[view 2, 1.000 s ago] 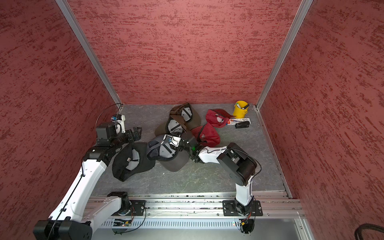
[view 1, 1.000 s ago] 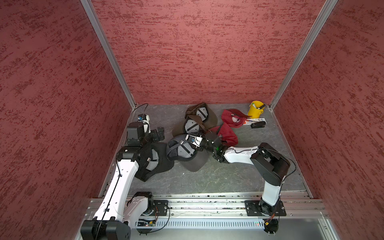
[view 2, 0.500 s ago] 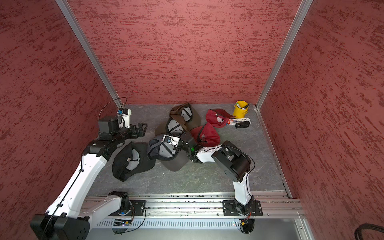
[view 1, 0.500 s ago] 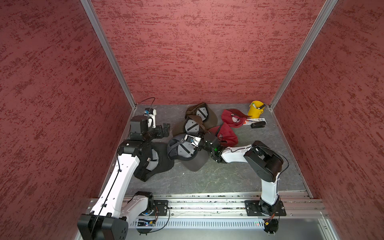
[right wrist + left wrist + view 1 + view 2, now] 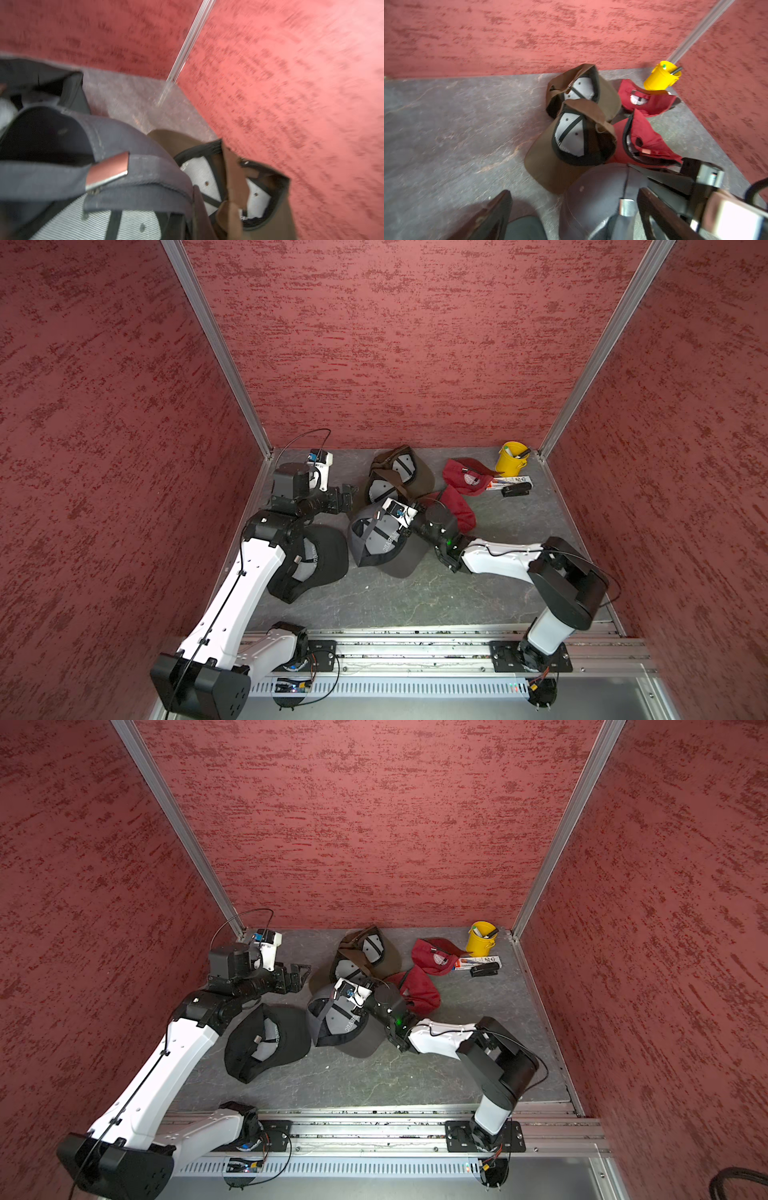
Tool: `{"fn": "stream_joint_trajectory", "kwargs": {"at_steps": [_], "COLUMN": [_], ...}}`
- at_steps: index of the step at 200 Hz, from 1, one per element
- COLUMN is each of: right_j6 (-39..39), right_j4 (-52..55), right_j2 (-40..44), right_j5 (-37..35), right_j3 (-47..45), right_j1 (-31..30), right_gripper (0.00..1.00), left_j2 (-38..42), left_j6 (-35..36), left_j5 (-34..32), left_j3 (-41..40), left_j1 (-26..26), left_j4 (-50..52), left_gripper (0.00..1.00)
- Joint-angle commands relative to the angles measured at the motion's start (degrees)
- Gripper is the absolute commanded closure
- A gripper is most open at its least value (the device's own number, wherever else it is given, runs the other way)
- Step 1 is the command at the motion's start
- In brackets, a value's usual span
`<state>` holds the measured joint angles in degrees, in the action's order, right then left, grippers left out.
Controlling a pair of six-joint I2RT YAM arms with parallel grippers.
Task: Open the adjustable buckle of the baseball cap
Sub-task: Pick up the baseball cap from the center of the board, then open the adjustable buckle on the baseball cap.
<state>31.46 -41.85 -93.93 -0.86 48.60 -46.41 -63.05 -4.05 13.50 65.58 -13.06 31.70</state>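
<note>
Though tabletop [image 5: 415,597] grey, walls [image 5: 395,344] red.

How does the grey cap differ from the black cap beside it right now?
Colour: the grey cap is grey, the black cap black. The right arm reaches over the grey cap's strap; the black cap lies partly hidden by the left arm. Both lie upside down, pale linings showing.

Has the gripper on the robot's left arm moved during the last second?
Yes. In the top views the left gripper has swung toward the brown caps, which lie unmoved, closing much of the gap to them.
</note>
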Motion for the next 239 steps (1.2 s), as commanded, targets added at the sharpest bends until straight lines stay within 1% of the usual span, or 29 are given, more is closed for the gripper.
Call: {"fn": "stream_joint_trajectory", "kwargs": {"at_steps": [1, 18, 33, 36, 63, 110, 127, 146, 205, 231, 239], "right_j6": [-0.8, -0.4, -0.4, -0.4, -1.0, -0.4, -0.2, -0.1, 0.1, -0.2, -0.3], "right_j4": [-0.8, 1.6, 2.9, 3.3, 5.5, 5.8, 6.1, 6.3, 6.8, 6.3, 6.1], "right_j2": [5.2, 8.5, 10.4, 12.2, 15.1, 18.3, 19.2, 20.2, 21.6, 21.7, 21.7], "right_j5": [-5.0, -7.8, -10.4, -10.8, -13.5, -16.7, -16.9, -17.5, -18.4, -18.6, -18.6], "right_j3": [-1.5, -2.1, -2.6, -2.7, -3.2, -5.0, -5.5, -5.9, -6.8, -6.8, -6.8], "right_j1": [-1.1, -1.6, -2.0, -2.1, -2.5, -2.9, -3.0, -3.0, -3.0, -3.0, -3.0], "right_gripper": [1.0, 1.0, 1.0, 1.0, 1.0, 1.0, 1.0, 1.0, 1.0, 1.0, 1.0], "left_j2": [-1.1, -2.7, -4.5, -4.9, -8.5, -14.6, -16.3, -17.8, -20.7, -21.5, -21.7], "left_j6": [0.8, 1.2, 1.4, 1.5, 2.0, 3.9, 5.0, 5.9, 7.1, 8.4, 8.5], "left_j5": [3.9, 6.2, 7.9, 8.3, 10.1, 14.5, 14.9, 15.1, 17.0, 16.7, 16.4], "left_j3": [3.0, 5.3, 7.5, 7.8, 11.8, 17.1, 18.4, 19.4, 20.9, 21.1, 21.2], "left_j1": [-2.1, -4.5, -6.9, -7.4, -11.7, -15.8, -17.2, -18.2, -19.2, -19.9, -20.0], "left_j4": [-0.9, -1.1, -1.6, -1.6, -2.3, -1.6, -0.3, 1.1, 3.8, 5.4, 5.8], "left_gripper": [0.09, 0.13, 0.19, 0.19, 0.26, 0.35, 0.38, 0.42, 0.46, 0.47, 0.49]}}
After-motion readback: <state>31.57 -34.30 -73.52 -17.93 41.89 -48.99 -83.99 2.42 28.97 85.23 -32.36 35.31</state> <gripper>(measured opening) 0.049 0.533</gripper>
